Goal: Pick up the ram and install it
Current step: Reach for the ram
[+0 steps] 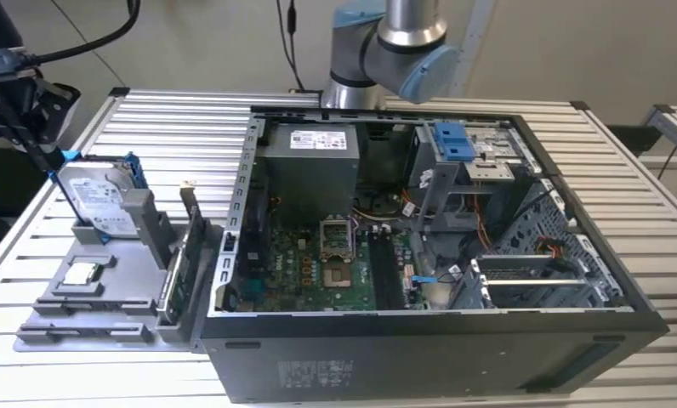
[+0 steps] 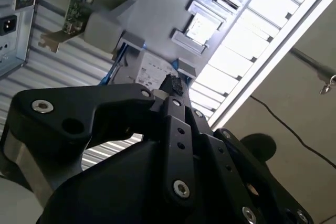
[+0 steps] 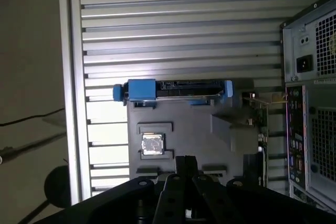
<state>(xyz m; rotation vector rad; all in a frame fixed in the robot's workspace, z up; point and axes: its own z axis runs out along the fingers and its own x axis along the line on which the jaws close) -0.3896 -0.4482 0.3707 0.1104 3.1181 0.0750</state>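
Note:
The ram (image 1: pixel 171 287) is a slim dark green board standing on edge in a slot of the grey holder (image 1: pixel 89 327), close to the open computer case (image 1: pixel 429 255). My gripper (image 1: pixel 46 151) hangs at the exterior view's left, over the far end of the holder beside the hard drive (image 1: pixel 94 200), well away from the ram. Both wrist views show its black fingers (image 3: pixel 186 165) pressed together with nothing between them. The fingertips (image 2: pixel 170 84) sit above the hard drive's label.
The holder also carries a processor chip (image 3: pixel 152 144) and a taller green expansion card (image 1: pixel 196 225) next to the ram. The case's motherboard (image 1: pixel 315 272) lies exposed. Everything rests on a slatted metal table (image 1: pixel 179 127), whose edge is near the gripper.

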